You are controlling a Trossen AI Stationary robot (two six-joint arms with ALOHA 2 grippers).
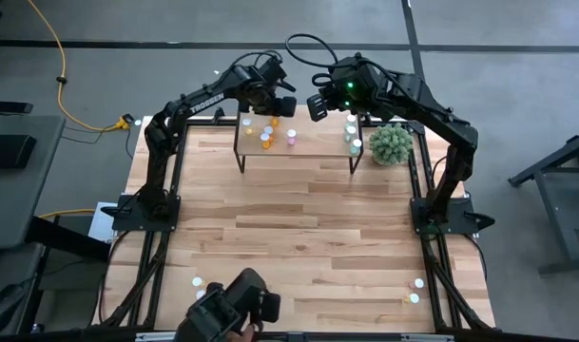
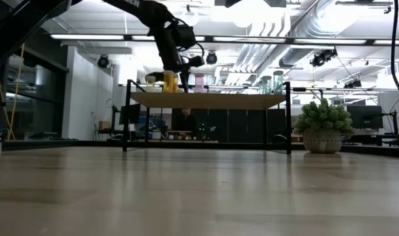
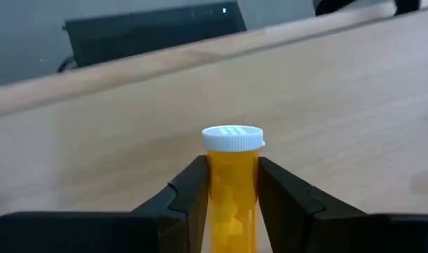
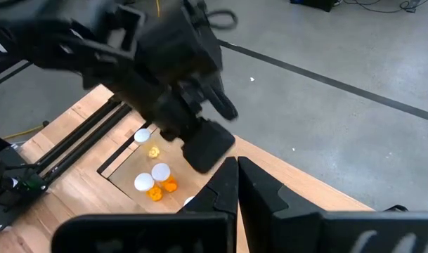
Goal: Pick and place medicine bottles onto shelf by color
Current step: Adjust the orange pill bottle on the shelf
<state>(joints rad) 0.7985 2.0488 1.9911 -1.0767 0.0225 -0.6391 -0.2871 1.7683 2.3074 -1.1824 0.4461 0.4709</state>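
The shelf (image 1: 313, 142) stands at the table's far edge. On its left end are yellow and orange medicine bottles (image 1: 266, 139), a pink one (image 1: 291, 136) is near the middle, and teal ones (image 1: 352, 138) are at the right end. My left gripper (image 1: 275, 116) reaches down over the left group and is shut on an orange bottle (image 3: 232, 204) with a white cap. My right gripper (image 1: 315, 109) hangs shut above the shelf's far edge and holds nothing. In its own wrist view the right gripper (image 4: 236, 172) looks past my left arm. My left gripper pinches the orange bottle's body (image 3: 217, 184) between its two fingers (image 3: 192, 193), just below the white cap. The fingers come from above, slanting down. The bottle is upright, and in the low view the bottle (image 2: 171, 82) stands on the shelf top.
A green plant in a pot (image 1: 391, 142) sits right of the shelf. Loose bottles lie near the table's near left corner (image 1: 196, 281) and near right corner (image 1: 415, 290). A dark device with a hand on it (image 1: 234, 309) is at the near edge.
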